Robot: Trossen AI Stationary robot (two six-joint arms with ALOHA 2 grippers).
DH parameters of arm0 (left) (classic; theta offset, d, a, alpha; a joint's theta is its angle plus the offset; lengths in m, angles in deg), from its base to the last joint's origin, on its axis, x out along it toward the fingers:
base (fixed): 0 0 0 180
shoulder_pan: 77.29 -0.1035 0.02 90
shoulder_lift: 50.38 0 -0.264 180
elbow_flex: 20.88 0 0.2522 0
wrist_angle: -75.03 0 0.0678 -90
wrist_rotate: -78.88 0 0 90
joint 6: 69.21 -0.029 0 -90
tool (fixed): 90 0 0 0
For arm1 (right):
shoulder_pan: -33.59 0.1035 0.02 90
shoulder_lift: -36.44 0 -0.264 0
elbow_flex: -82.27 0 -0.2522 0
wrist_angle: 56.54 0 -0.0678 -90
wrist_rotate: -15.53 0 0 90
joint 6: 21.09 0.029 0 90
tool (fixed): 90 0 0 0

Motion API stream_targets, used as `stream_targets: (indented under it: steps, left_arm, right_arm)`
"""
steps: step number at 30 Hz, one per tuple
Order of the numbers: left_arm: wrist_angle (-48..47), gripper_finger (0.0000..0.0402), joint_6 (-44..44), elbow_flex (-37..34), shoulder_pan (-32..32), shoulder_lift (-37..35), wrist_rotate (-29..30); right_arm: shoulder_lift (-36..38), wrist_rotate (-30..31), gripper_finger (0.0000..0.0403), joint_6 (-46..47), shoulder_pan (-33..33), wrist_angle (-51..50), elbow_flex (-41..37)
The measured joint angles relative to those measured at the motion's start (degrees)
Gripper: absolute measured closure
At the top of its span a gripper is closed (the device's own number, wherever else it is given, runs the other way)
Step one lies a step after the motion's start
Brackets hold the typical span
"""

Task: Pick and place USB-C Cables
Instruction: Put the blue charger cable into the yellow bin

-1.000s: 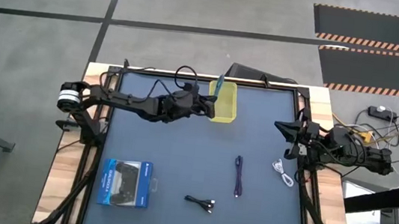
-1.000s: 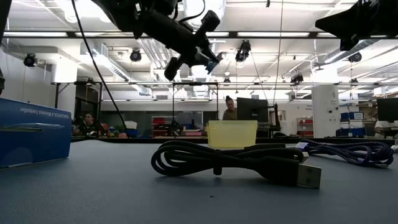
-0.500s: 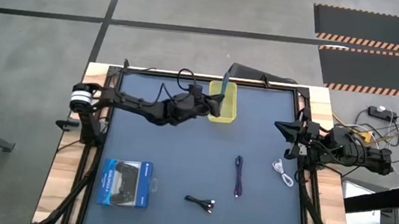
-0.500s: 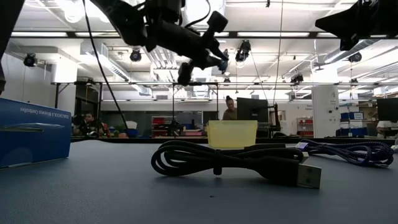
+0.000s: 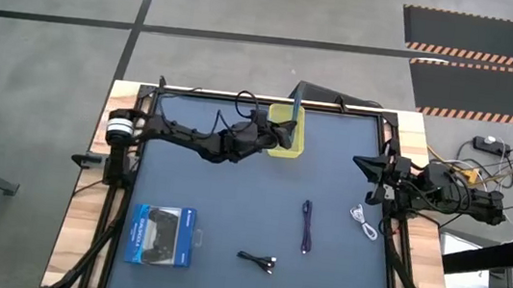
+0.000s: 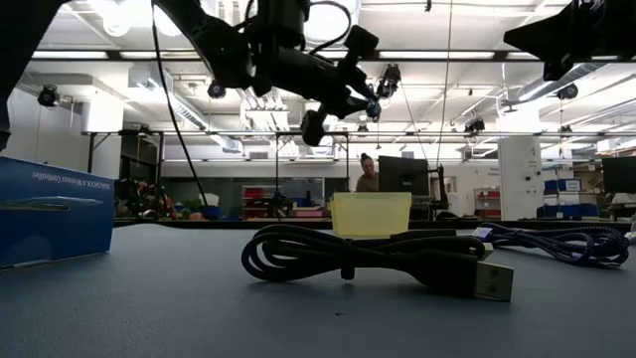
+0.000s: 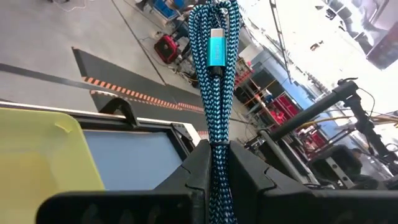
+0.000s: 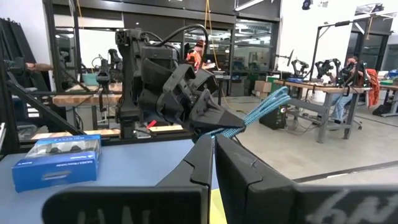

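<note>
White "Wireless Controller" lettering on blue box (image 6: 52, 211); left gripper (image 7: 219, 163) pinching teal cable (image 7: 213, 74).

The teal cable (image 7: 214, 93) is braided in a teal-and-black zigzag weave, with a bright metallic teal plug. The bin (image 5: 286, 133) is translucent yellow. The desk (image 5: 231, 199) has a dark blue-grey mat and a pale wood rim. The box (image 5: 162, 236) is blue with a black picture. The purple cable (image 5: 306, 226) is dark purple, the white cable (image 5: 363, 221) white, the black cable (image 5: 259, 260) black with a silver plug. Both arms and the left pincer (image 7: 214, 163) are black.
</note>
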Motion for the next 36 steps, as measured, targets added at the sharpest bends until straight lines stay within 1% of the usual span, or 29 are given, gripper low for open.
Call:
stream_targets:
  steps: [14, 18, 23, 36]
  left_arm:
    - [-0.28, 0.0381, -0.06, 7.7, -1.28, 7.03, 0.09]
    - [-2.74, 0.0381, -0.11, 9.23, -1.62, 8.29, -0.1]
    - [-9.09, 0.0381, -0.03, 9.62, -2.32, 8.92, 0.07]
    - [-11.37, 0.0381, 0.0, 9.26, -2.61, 9.01, 1.17]
  right_arm:
    - [0.0, -0.02, 0.0394, -0.02, 0.0, 0.22, 0.0]
    - [0.01, -0.02, 0.0394, -0.02, 0.0, 0.19, 0.0]
    - [0.0, -0.02, 0.0394, -0.02, 0.0, 0.17, 0.0]
    - [0.0, -0.02, 0.0394, -0.02, 0.0, 0.0, 0.0]
